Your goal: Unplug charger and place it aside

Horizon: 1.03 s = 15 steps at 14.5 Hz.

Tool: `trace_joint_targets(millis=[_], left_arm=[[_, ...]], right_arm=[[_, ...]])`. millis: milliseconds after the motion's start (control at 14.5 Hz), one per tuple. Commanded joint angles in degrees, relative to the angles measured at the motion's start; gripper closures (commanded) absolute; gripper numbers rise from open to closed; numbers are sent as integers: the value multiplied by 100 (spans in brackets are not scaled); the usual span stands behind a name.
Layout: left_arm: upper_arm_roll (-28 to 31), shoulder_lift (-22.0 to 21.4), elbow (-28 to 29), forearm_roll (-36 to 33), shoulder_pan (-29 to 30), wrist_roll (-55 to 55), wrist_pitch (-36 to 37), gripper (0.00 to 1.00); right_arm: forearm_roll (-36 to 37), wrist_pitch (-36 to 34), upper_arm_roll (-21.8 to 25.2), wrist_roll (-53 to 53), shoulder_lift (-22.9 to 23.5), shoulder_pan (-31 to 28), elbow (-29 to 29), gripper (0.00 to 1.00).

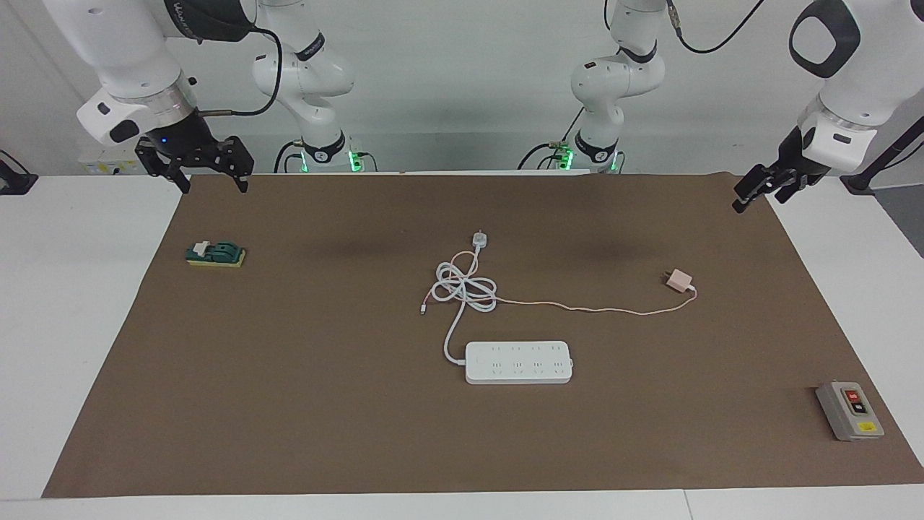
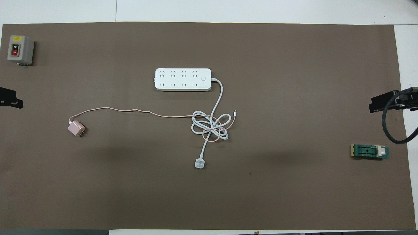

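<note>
**Facing view: charger lies unplugged on the mat, both pincers raised at the desk's edges**

The charger [image 1: 678, 280] is seen lying on the brown mat [image 1: 289, 404], toward the left arm's end of the desk [image 1: 65, 325], well apart from the power strip [image 1: 518, 362]. From the power strip it is found at about 2 o'clock in the facing view. Its thin pink cable [image 1: 599, 309] is laid across the mat to the coiled white cord [image 1: 465, 289], with which it is tangled. No socket of the strip is occupied.

The left pincer [image 1: 766, 189] is held in the air over the mat's corner, at about 1 o'clock from the charger; its fingers are apart. The right pincer [image 1: 209, 172] is held over the other corner, fingers apart, with nothing between them.

A green switch block [image 1: 215, 254] and a grey button box [image 1: 850, 411] are also placed on the mat.
</note>
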State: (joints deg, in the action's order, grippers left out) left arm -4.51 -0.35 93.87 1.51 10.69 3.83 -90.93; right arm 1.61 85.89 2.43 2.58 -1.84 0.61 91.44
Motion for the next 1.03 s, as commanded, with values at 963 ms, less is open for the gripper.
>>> trace_joint_targets(millis=[963], left_arm=[[565,-211,280,-178,-1069,163,41,0]], right_arm=[[32,-20,-50,-82,-97,9,67,0]])
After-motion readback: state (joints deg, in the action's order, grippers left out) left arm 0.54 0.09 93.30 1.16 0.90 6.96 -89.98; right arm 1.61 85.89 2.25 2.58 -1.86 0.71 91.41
